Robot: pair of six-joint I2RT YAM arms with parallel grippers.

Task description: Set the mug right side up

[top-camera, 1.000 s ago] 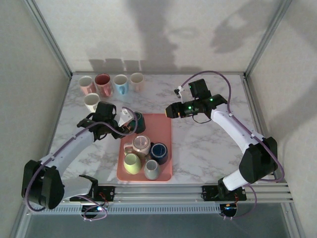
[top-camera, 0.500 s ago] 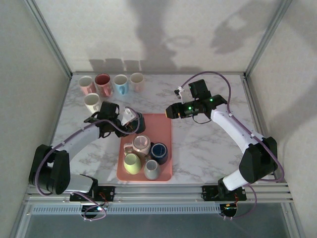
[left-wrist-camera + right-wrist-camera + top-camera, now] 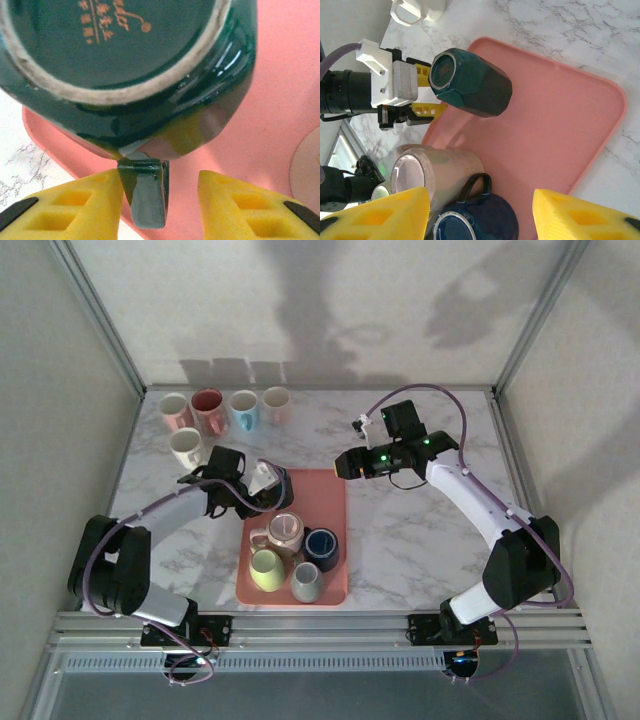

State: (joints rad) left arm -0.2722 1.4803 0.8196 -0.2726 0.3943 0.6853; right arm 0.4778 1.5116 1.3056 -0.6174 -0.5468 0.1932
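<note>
Your left gripper [image 3: 159, 187] stands part-spread astride the handle [image 3: 145, 197] of the mug [image 3: 150, 75]: one finger touches it, the other is clear. The mug, just ahead, tilts base-first toward the gripper; its mouth is hidden. Your right gripper [image 3: 480, 200] hangs spread wide and empty, forearm reaching toward the mug.

Mug [image 3: 281, 486] at tray's [image 3: 328, 502] far-left corner

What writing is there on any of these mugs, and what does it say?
"…der": the end of a gold script word on the underside of the green mug, cut off by the picture's top edge, so the reading is uncertain.
Smaller gold characters beside it: too blurred to read.
Nothing else is legible.
</note>
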